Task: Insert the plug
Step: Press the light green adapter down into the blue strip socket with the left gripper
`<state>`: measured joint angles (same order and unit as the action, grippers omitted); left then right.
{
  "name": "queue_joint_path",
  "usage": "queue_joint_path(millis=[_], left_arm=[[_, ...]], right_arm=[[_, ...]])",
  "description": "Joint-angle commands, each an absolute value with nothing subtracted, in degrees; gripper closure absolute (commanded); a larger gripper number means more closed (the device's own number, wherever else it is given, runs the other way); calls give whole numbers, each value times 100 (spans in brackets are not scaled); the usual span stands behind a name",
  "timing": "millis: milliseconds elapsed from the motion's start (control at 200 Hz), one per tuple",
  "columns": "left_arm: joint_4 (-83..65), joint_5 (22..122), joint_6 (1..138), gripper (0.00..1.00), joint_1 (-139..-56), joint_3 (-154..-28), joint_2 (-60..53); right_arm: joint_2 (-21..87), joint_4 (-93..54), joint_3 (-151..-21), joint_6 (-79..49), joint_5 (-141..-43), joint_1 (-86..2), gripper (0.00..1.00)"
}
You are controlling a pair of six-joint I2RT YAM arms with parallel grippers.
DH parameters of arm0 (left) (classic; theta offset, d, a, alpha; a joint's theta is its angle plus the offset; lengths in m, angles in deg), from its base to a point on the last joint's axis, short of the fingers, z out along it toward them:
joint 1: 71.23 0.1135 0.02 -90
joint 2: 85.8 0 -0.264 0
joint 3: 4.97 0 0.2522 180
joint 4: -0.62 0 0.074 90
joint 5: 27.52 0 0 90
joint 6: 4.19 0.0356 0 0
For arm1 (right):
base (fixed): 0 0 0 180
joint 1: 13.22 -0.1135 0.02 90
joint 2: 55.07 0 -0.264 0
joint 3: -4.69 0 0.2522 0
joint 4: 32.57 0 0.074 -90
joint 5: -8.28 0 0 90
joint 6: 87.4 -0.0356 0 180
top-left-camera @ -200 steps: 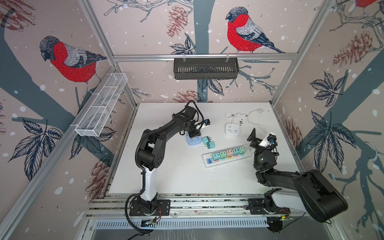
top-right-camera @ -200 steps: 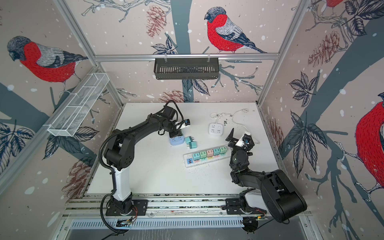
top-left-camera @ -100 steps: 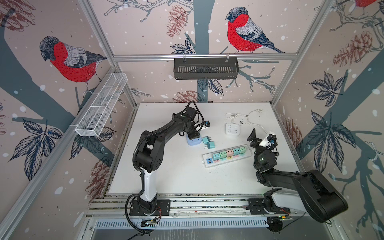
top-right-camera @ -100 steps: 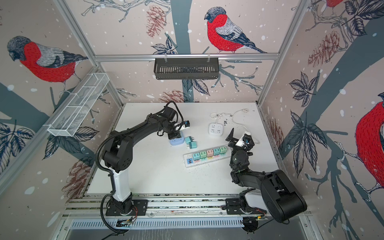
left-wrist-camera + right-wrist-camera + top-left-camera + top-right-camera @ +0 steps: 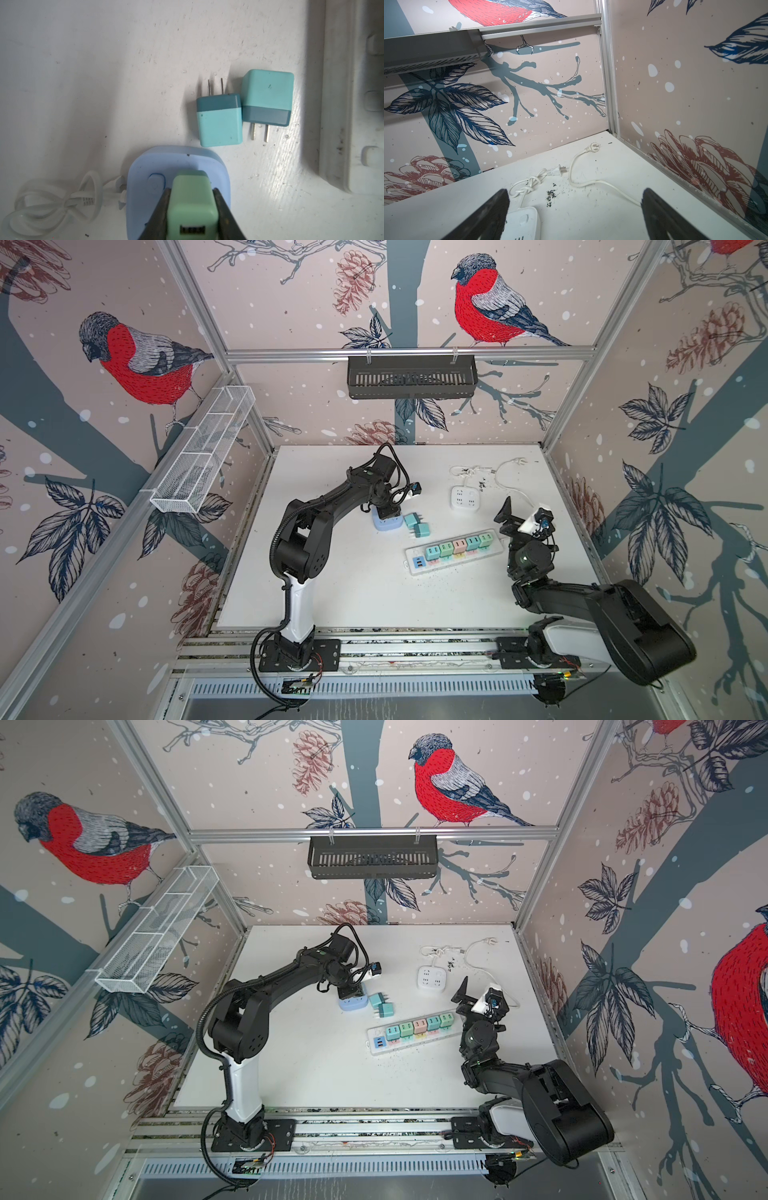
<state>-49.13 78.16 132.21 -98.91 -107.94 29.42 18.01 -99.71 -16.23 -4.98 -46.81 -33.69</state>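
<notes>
**Green plug clamped over blue socket: handling notes**

The green plug [image 5: 192,209] is held by the left gripper [image 5: 191,193]. Its fingers [image 5: 164,199] are clamped on two opposite flat sides, and the USB port end faces the wrist camera. The plug is seen upright over the top face of the blue socket [image 5: 178,159], next to the socket's button. The prongs are hidden under the body, so whether they are seated cannot be told.

The right gripper [image 5: 575,191] is parked near the right end of the power strip [image 5: 413,558]. Its fingers are spread wide, nothing is held, and it is aimed toward the back corner. The white square socket [image 5: 521,224] is seen just to the left of it.

Two teal plugs [image 5: 220,124] [image 5: 268,93] are lying on their sides just beside the blue socket, touching each other, with prongs pointing opposite ways. Five plugs are seated in the power strip.

Handling, as judged:
- The plug is taken to be a small, light, rigid plastic cube, so no give is expected under the pads.
- The sides look smooth, so slip or twist under push force is possible.
- A hold on the flat side faces, as now, is preferred. Rounded corners and the prong end are to be avoided.
- The prongs are thin metal and could be bent if the plug is pushed in tilted. A straight push down is needed.
- The blue socket is probably light and is not pinned. It may be slid or tipped when pressed off-centre.
</notes>
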Motion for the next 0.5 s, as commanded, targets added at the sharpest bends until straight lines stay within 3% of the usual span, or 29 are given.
queue_joint_path(millis=[0, 495], left_arm=[[-5023, 7918, 13267, 100, -9858, -10803, 2970], [-5189, 7802, 13161, 100, -9670, -10899, 3292]], right_arm=[[1786, -10039, -1621, -566, -4700, -3368, 0], [1779, -10034, -1624, -575, -4707, -3357, 0]])
